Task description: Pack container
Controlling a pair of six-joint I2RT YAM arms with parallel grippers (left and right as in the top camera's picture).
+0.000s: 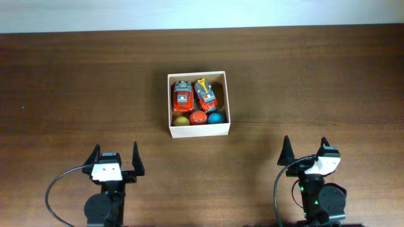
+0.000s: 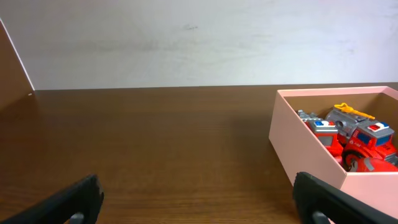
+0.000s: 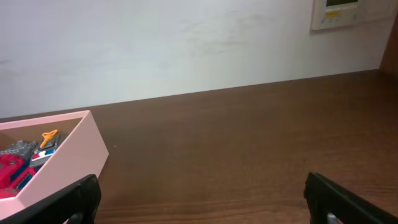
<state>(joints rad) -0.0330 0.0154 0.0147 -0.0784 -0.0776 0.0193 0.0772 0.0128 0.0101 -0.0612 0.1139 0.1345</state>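
Note:
The pale pink square container [image 1: 198,130] stands at the table's middle. Inside it are two red toy trucks [image 1: 183,96] [image 1: 206,94] and a row of three balls: yellow [image 1: 181,121], red-orange [image 1: 199,118] and blue [image 1: 216,117]. The container also shows in the left wrist view [image 2: 311,158] at the right and in the right wrist view [image 3: 68,155] at the left. My left gripper [image 1: 115,159] is open and empty near the front edge, left of the container. My right gripper [image 1: 305,153] is open and empty near the front edge, to its right.
The dark wooden table [image 1: 76,82] runs to a white wall at the back. A white wall panel [image 3: 342,12] shows at the upper right of the right wrist view. Black cables loop beside both arm bases.

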